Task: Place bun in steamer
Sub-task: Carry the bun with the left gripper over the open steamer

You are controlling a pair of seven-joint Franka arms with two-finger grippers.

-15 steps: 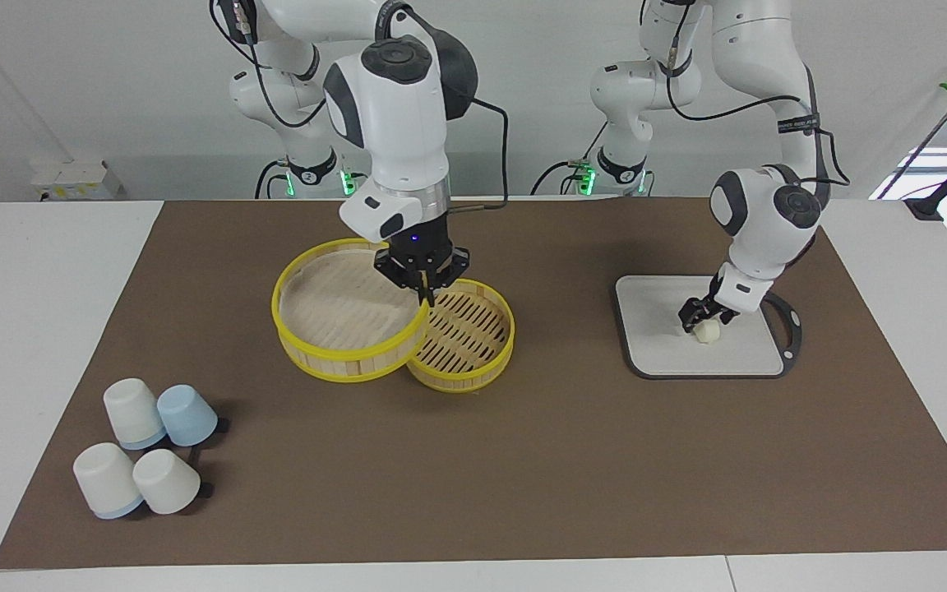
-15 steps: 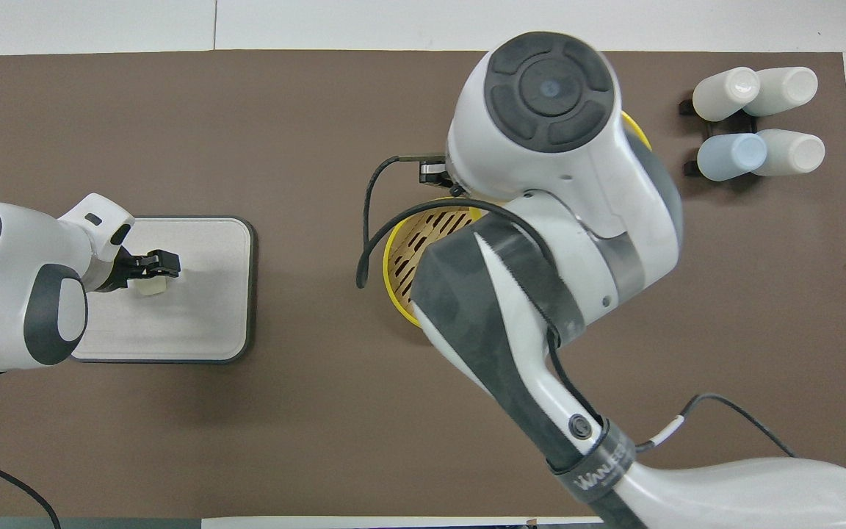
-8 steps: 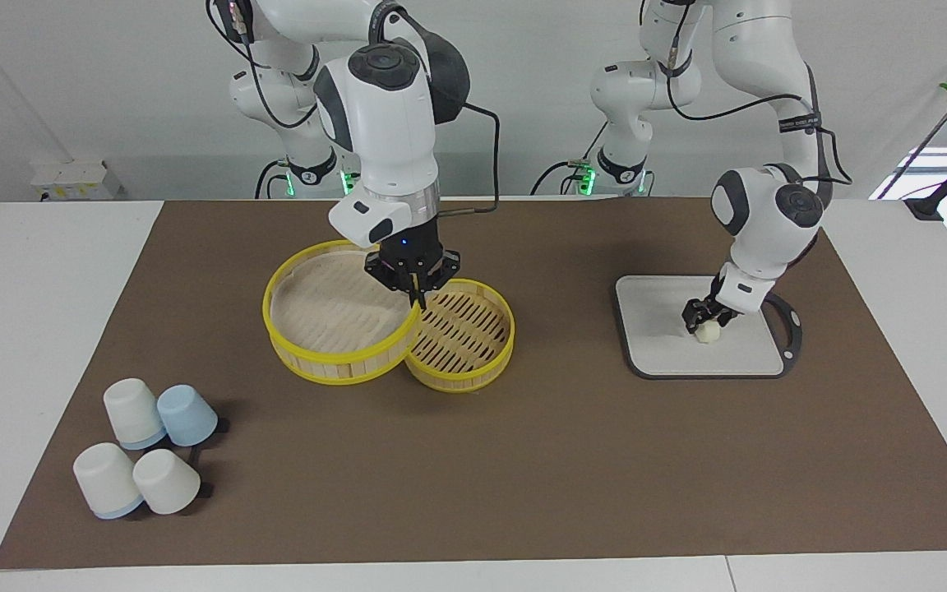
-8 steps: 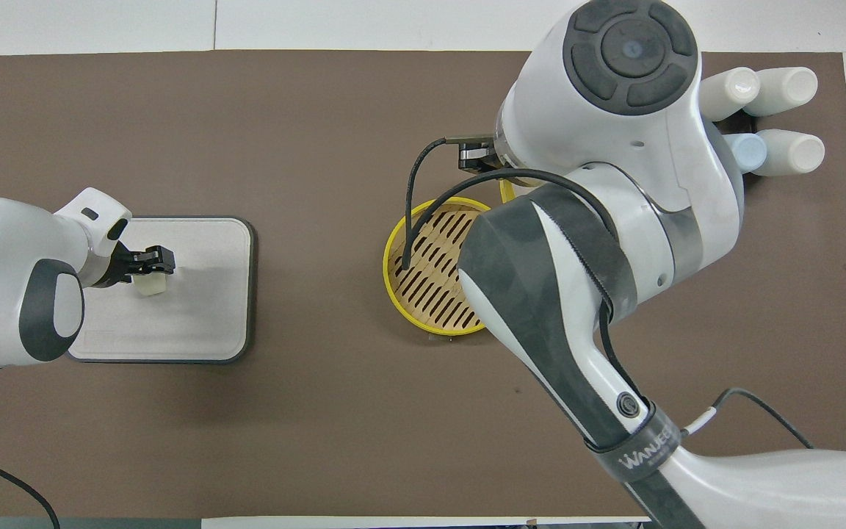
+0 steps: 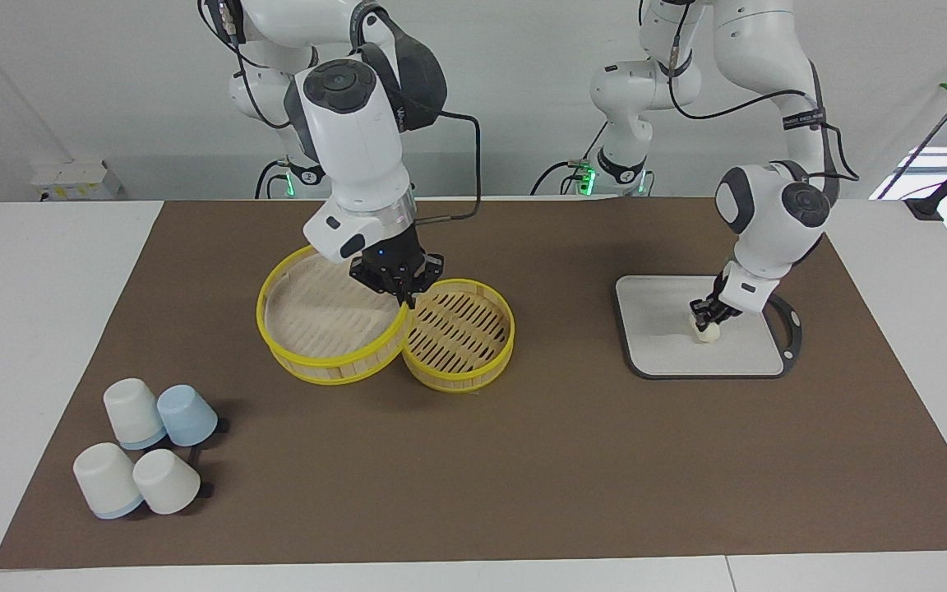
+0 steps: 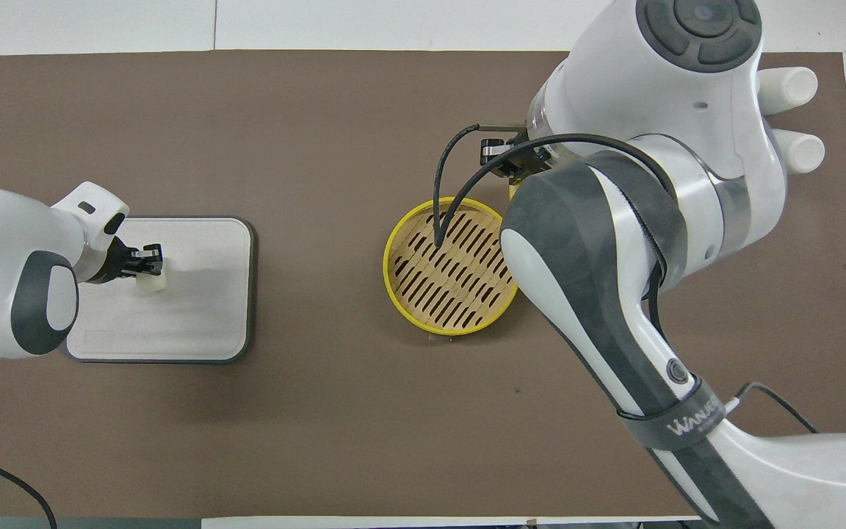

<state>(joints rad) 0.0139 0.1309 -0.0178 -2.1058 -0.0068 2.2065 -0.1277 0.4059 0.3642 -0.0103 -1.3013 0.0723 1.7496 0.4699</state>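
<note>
While my left hand (image 5: 705, 322) sits clamped on the bun (image 5: 708, 331) on the grey board (image 5: 662, 345) near the worktop's left-arm end, my right hand (image 5: 404, 298) is pinched on the rim of the steamer's upper tier (image 5: 309, 329), held in the air clear of the lower tier (image 5: 461, 333) mid-worktop.

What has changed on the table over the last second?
The left gripper has closed on the bun, which sits on the grey board. The right gripper, shut on the upper steamer tier, has carried it slightly toward the right arm's end, clear of the lower tier. The cups stayed put.
</note>
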